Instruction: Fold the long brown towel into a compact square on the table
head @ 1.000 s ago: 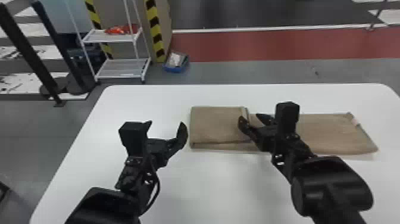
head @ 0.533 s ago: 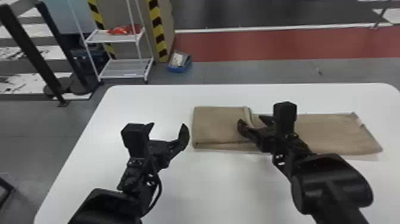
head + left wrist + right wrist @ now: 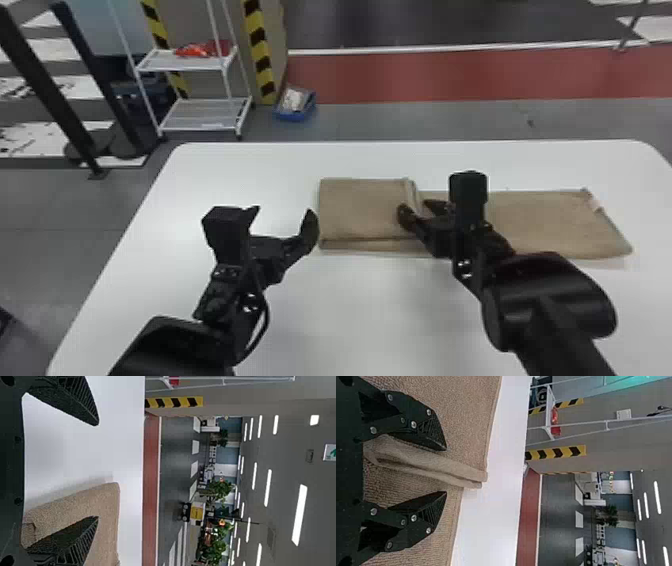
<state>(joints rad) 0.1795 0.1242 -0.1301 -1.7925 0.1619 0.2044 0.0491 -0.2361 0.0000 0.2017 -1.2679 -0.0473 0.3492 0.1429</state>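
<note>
The brown towel (image 3: 545, 220) lies lengthwise across the white table, its left part folded over into a thicker layer whose hemmed edge stands near the middle. Over that hem is my right gripper (image 3: 419, 211), open. In the right wrist view, the right gripper (image 3: 446, 471) has the raised hem (image 3: 431, 464) between its spread fingers, not gripped. My left gripper (image 3: 282, 220) stands open just left of the towel's folded end. In the left wrist view, one finger of the left gripper (image 3: 98, 471) overlaps the folded towel (image 3: 105, 506); the other is over bare table.
The white table (image 3: 380, 305) extends in front of the towel and to its left. Beyond its far edge, on the floor, stand a white wire shelf (image 3: 205, 115) and a blue bin (image 3: 295, 107).
In the head view the whole scene has shifted very slightly. Both grippers hold nearly the same places by the towel, and both remain open.
</note>
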